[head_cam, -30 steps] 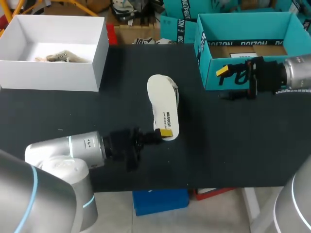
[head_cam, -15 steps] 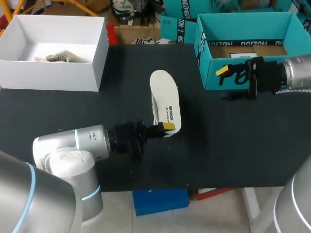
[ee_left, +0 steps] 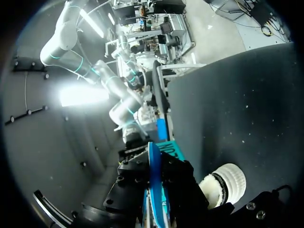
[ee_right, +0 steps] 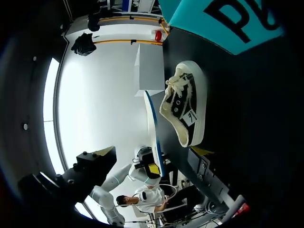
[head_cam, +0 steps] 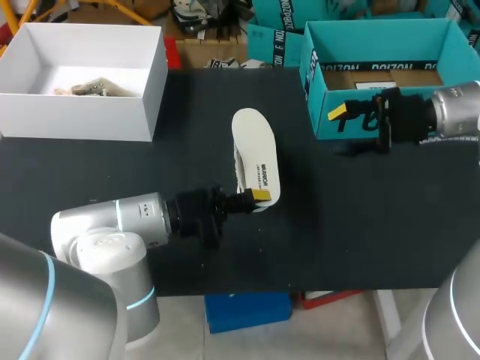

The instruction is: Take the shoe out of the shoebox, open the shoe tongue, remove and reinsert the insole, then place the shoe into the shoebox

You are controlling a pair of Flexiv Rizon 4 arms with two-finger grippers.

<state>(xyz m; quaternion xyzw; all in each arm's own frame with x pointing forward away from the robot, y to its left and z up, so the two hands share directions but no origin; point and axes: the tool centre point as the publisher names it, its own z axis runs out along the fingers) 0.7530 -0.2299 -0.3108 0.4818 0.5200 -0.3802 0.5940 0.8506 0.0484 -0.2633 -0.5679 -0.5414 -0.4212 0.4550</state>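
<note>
Head view high above table (head_cam: 360, 225), wrist views low, close, right shares shoe (ee_right: 187, 109)

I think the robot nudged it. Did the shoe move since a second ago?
No. The insole held over it has moved a little away from the table's near edge, toward the teal shoebox, with the left gripper at its near end.

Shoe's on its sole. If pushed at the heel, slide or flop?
Probably pivots: the shoe stands on its sole, long and narrow, so a heel push is off-centre. Its black upper looks soft and would likely buckle under pressure. It would more likely slide than flop.
</note>
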